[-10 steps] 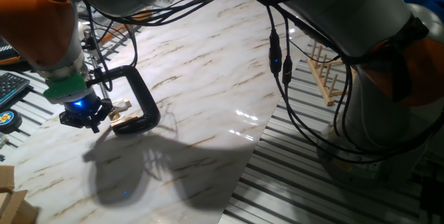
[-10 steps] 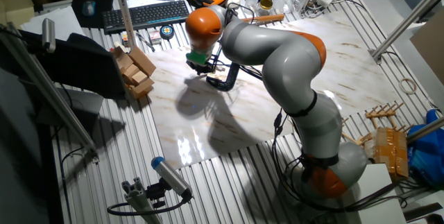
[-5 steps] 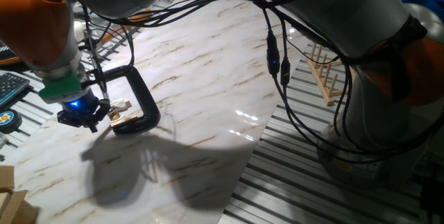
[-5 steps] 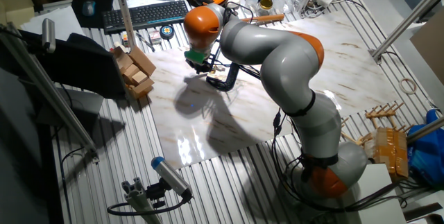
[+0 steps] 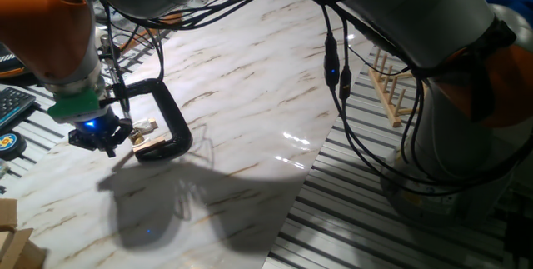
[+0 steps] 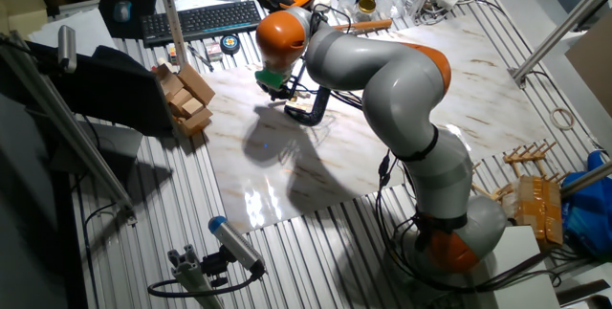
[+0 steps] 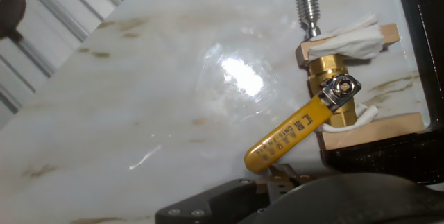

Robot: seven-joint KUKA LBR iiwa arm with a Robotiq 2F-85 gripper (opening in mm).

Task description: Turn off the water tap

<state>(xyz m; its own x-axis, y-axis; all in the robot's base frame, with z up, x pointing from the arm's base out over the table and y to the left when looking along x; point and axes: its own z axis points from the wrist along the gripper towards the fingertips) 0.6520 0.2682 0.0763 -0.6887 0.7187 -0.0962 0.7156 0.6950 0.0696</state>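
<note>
The water tap [image 7: 331, 89] is a small brass valve held between two wooden pads in the jaw of a black C-clamp [image 7: 415, 50] lying on the marble table. Its yellow lever [image 7: 288, 137] points down-left in the hand view, away from the clamp. One black finger [image 7: 208, 207] lies just below the lever's tip, not touching it. In one fixed view my gripper [image 5: 100, 138] hovers low just left of the tap [image 5: 146, 127] and clamp [image 5: 173, 123]. In the other fixed view the gripper [image 6: 275, 91] sits beside the clamp [image 6: 312, 111]. The jaws' spacing does not show.
The clamp's silver screw rod [image 7: 305, 2] runs up from the tap. Wooden blocks [image 6: 186, 99] and a keyboard [image 6: 201, 19] stand left of the marble slab [image 6: 382, 89]. A wooden rack [image 5: 391, 86] stands off the slab's right edge. My cables [image 5: 333, 69] hang over the slab.
The gripper has essentially not moved beside the clamp. The tap, its lever and the clamp have not visibly moved.
</note>
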